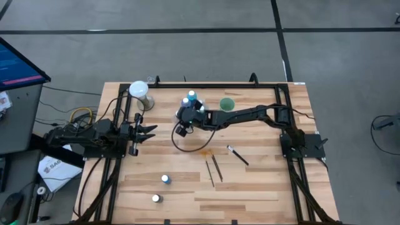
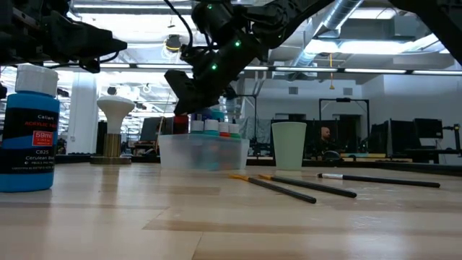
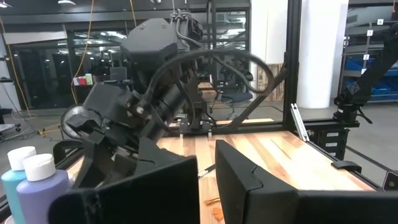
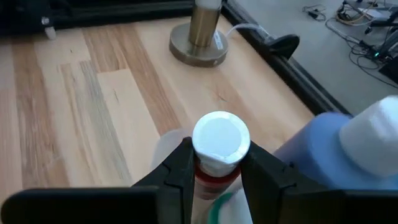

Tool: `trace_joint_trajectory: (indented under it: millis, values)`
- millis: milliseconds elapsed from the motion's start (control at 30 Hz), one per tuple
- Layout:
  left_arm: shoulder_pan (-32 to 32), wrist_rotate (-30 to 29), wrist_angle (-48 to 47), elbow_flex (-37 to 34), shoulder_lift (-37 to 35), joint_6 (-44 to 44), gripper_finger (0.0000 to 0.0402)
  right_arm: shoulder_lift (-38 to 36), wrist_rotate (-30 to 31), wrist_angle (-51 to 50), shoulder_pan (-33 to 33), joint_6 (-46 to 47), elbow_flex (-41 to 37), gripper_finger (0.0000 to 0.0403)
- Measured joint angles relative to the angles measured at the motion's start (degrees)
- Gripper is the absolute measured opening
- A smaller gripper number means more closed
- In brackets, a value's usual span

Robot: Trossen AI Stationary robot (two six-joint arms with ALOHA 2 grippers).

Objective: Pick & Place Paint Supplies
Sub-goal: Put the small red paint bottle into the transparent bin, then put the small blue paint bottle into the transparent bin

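My right gripper (image 1: 184, 116) (image 4: 216, 157) hangs over the left end of the clear tray (image 2: 203, 153), shut on a tiny white-capped bottle of red paint (image 4: 219, 140). In the tray stand more small bottles (image 2: 213, 128) and two taller blue bottles (image 1: 190, 100) (image 4: 348, 155). Two tiny bottles (image 1: 165, 179) (image 1: 156, 199) stand on the table near its near edge; one shows large in the low view (image 2: 29, 130). Three thin brushes (image 1: 209, 173) (image 1: 217, 167) (image 1: 237, 155) lie flat on the wood. My left gripper (image 1: 152, 132) (image 3: 206, 168) waits open at the left, level, pointing at the right gripper. My right gripper pinches the red paint bottle between its two fingers, just under the white cap (image 4: 217, 167), coming from above and pointing down. The bottle stands upright in the hold, cap up, above the tray's rim (image 4: 165, 146). Its bottom is hidden by the fingers.
A green cup (image 1: 227, 103) (image 2: 289, 144) stands right of the tray. A white lamp with a brass foot (image 1: 139, 91) (image 4: 202, 43) stands at the far left corner. Black frame rails (image 1: 206, 84) run along the table's edges. Open wood lies in the middle and near part.
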Motion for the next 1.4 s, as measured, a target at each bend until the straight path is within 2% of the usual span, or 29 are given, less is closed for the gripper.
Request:
trace_joint_trajectory:
  millis: [800, 1133, 1400]
  values:
    - [0.0, 0.0, 0.0, 0.0, 0.0, 0.0, 0.0001, -0.1, -0.4, -2.3, -1.6, 1.1, 0.1, 0.0093]
    - [0.0, 0.0, 0.0, 0.0, 0.0, 0.0, 0.0001, -0.2, -0.2, -2.3, -2.9, 2.5, 0.1, 0.0173]
    - [0.0, 0.0, 0.0, 0.0, 0.0, 0.0, 0.0001, -0.2, -0.2, -2.1, -3.0, 1.9, 0.1, 0.0179]
